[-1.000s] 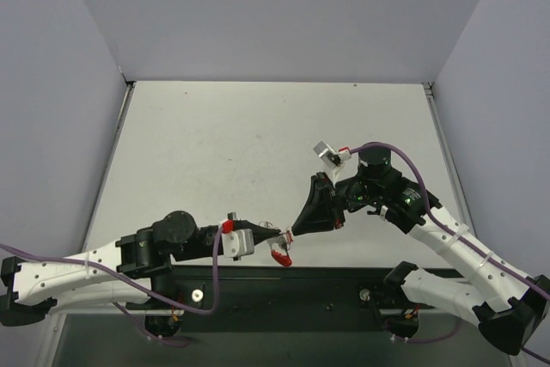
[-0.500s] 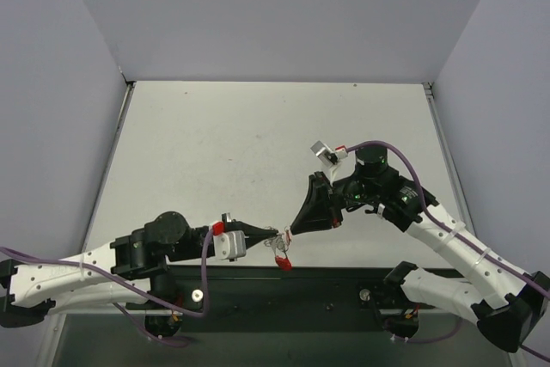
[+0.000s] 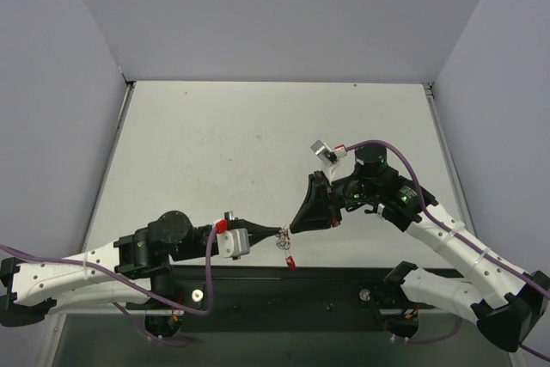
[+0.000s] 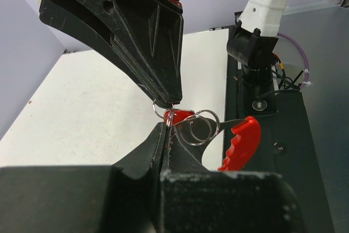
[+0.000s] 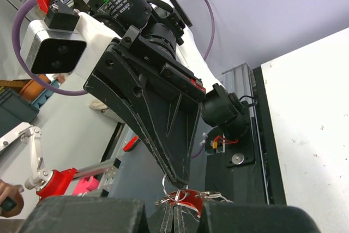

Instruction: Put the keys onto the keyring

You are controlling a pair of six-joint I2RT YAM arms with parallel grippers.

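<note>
- we are looking down on a pale tabletop [image 3: 215, 152] boxed in by grey walls, with both arms meeting above its near edge.
- the left gripper [image 3: 277, 231] and right gripper [image 3: 294, 229] are both pinching shut, tip to tip, at one small cluster of metal. which piece each is pinching we cannot tell.
- the keys [image 4: 181, 115], a tiny red tag, are sitting between the tips against the wire rings [image 4: 199, 126]. the keyring [image 4: 240, 143] clip is dangling beside them in the air.
- we are judging everything light, stiff and slippery. the thin rings are likely springing and twisting, so gripping a ring flat and the tag by its edges looks safest.
- we are counting one tag, one red clip, at least three wire rings and two grippers.
</note>
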